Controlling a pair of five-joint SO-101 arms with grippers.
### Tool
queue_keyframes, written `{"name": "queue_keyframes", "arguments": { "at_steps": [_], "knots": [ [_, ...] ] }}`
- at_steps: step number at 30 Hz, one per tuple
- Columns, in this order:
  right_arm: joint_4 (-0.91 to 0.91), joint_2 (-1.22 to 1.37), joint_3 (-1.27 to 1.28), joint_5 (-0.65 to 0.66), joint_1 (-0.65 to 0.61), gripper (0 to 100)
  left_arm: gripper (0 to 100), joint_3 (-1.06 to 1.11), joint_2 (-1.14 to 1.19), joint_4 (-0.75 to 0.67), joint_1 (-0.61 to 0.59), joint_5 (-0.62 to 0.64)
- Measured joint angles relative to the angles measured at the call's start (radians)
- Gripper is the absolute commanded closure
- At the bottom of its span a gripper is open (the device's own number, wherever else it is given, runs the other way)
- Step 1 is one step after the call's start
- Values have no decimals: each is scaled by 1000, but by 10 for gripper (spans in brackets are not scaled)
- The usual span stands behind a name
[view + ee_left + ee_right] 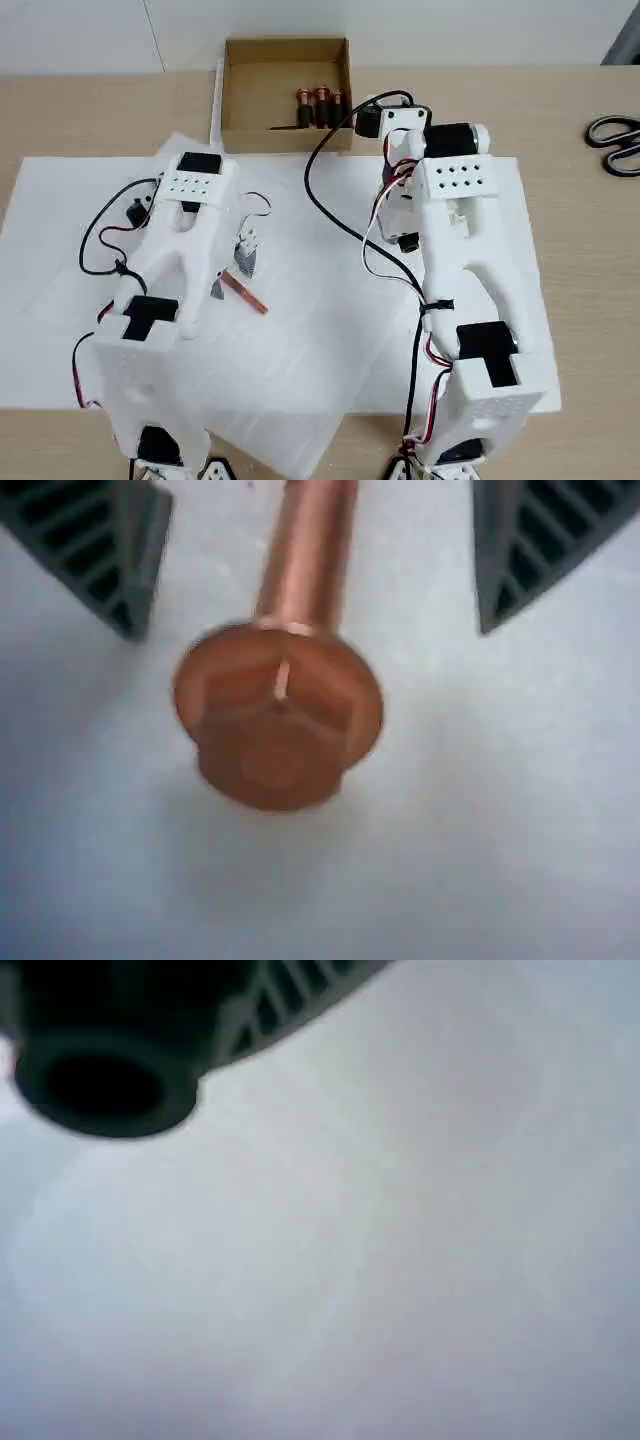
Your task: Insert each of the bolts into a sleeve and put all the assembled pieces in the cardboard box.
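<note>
- The bolt (278,715) lies flat on the sheet (320,330), well apart from the box (287,140), on the side toward the left arm's base
- The left claw (310,630) hangs right over it and is wide open, one finger on each side of the shank and neither touching it
- In the left wrist view the shank runs straight away between the fingers and the flanged head is nearest the camera, so the long axis lies across the closing line and the jaws look set to close square on the shank
- The left arm is by far the nearer to the bolt
- The right claw (190,1020) is over the sheet just beside the box's near corner; it seems closed on a dark sleeve (105,1085), whose open bore faces the camera
- Three assembled pieces (320,105) lie side by side inside the box, in its near-right part
- My guess is that the left claw should close and lift next, then carry the bolt toward the sleeve
- There is bare sheet all round the bolt and between the two arms, so there is room to move; the loose black cable (330,200) running from the box across the sheet could catch
- Scissors (615,140) lie on the table (100,100), well off from the box and out of the way
</note>
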Motion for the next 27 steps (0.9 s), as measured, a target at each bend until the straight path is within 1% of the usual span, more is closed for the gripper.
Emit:
{"name": "queue_keyframes", "arguments": {
  "at_steps": [7,19,27],
  "knots": [
    [0,0,0,0,0,995,797,-68,64,9,-38,3],
    [0,0,0,0,0,995,797,-169,184,11,-38,5],
    [0,0,0,0,0,995,798,-195,204,20,-26,5]
  ]
}}
